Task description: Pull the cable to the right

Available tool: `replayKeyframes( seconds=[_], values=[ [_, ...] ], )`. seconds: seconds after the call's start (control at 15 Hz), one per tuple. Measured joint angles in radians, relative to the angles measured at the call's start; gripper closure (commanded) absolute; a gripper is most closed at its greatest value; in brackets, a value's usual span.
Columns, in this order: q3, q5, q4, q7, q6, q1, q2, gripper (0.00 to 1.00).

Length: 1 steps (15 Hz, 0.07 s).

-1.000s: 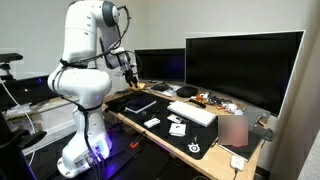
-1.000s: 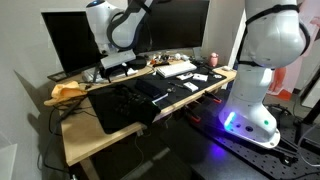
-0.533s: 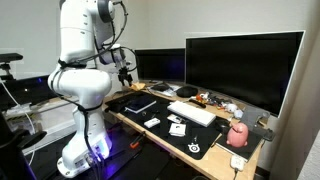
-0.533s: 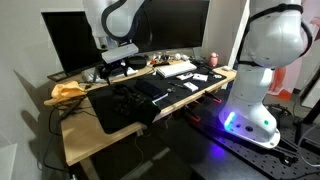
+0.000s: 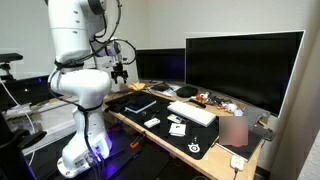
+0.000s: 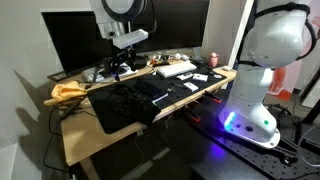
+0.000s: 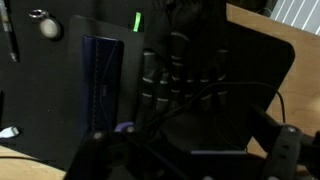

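Note:
My gripper (image 5: 121, 71) hangs over the far end of the desk, seen in both exterior views (image 6: 122, 66). In the wrist view its two dark fingers (image 7: 190, 160) stand wide apart at the bottom corners, open, with nothing clearly between them. Thin black cables (image 7: 200, 98) loop across the black desk mat (image 7: 255, 55) right below the gripper. In an exterior view the cables (image 6: 124, 92) lie on the mat (image 6: 108, 112) under the gripper. The wrist picture is dark, so contact with a cable cannot be made out.
A dark blue flat case (image 7: 101, 75) lies beside the cables. The desk holds a white keyboard (image 5: 192, 112), a tablet (image 5: 140, 104), a pink object (image 5: 236, 130) and small items. Large monitors (image 5: 245, 62) stand behind. The robot base (image 6: 255, 95) stands beside the desk.
The arm has swung and risen. The gripper has shifted sideways over the mat end of the desk, left in one exterior view and right in the other.

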Motion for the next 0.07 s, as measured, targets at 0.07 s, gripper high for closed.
replayKeyframes(
  seconds=[0.07],
  values=[
    [0.000,0.005,-0.004,-0.015,-0.014,-0.002,-0.015,0.00]
  ],
)
